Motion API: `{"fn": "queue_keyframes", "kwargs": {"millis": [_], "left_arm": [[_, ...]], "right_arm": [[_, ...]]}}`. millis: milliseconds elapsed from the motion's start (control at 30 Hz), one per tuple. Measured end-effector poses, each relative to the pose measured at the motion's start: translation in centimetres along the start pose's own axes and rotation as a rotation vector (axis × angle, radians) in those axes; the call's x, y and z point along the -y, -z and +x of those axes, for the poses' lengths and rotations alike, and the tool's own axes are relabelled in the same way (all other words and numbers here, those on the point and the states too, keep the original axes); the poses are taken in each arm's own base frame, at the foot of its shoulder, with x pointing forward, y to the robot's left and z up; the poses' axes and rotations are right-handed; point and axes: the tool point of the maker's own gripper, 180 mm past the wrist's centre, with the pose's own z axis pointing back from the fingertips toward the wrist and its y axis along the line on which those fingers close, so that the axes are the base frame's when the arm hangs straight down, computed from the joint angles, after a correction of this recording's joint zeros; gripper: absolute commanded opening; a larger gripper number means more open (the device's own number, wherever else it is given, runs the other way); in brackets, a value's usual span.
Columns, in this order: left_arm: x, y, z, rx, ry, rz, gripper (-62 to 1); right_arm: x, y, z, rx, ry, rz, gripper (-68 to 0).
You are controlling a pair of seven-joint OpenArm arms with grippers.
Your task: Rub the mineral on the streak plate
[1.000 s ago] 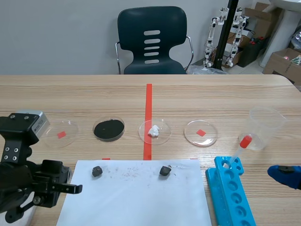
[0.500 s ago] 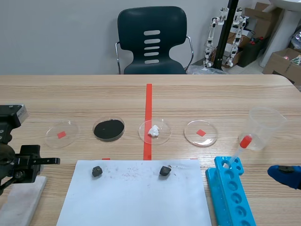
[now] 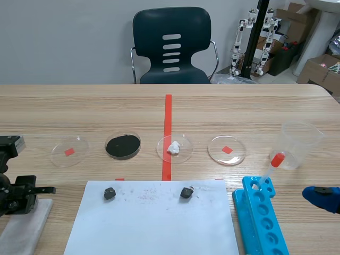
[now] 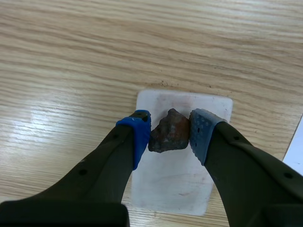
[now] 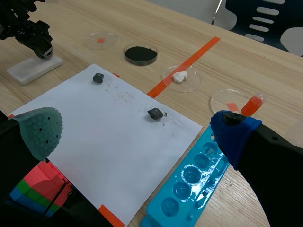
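left wrist view: mineral (image 4: 169, 131) within pincer (image 4: 169, 136)

Left gripper (image 4: 170, 136) carried mineral (image 4: 166, 134) leftward, over streak plate (image 4: 176, 182).

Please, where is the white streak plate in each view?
Scene view: streak plate at the near left corner, below the left gripper.
Left wrist view: plate under the gripped mineral.
Right wrist view: plate far ahead, under the left gripper.
Shared landmark: the white paper sheet beside it.

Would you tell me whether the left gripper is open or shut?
The left gripper is shut on the mineral: both pads press its sides over the streak plate.
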Motion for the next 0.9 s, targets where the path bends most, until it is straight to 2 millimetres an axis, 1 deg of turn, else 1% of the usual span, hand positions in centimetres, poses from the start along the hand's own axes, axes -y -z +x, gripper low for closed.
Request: {"fn": "queue_keyframes", "kwargs": {"millis": [100,267,400,600,900], "left_arm": [[-0.32,0.17,0.1,-0.003,-0.006,0.003,-49.3],[0.42,0.49,-0.54,-0.031,-0.051,-0.048,-49.2],[0.4,0.58,-0.65,-0.034,-0.056,-0.05,-49.2],[0.68,0.56,-0.55,-0.032,-0.033,-0.063,-49.2],[0.3,0.57,-0.71,-0.042,0.017,-0.038,-49.2]], "right_arm": [[0.0,0.0,0.0,0.0,0.0,0.0,0.4],[0.0,0.0,0.0,0.0,0.0,0.0,0.4],[0.0,0.0,0.0,0.0,0.0,0.0,0.4],[0.0,0.0,0.0,0.0,0.0,0.0,0.4],[0.0,0.0,0.0,0.0,0.0,0.0,0.4]]}}
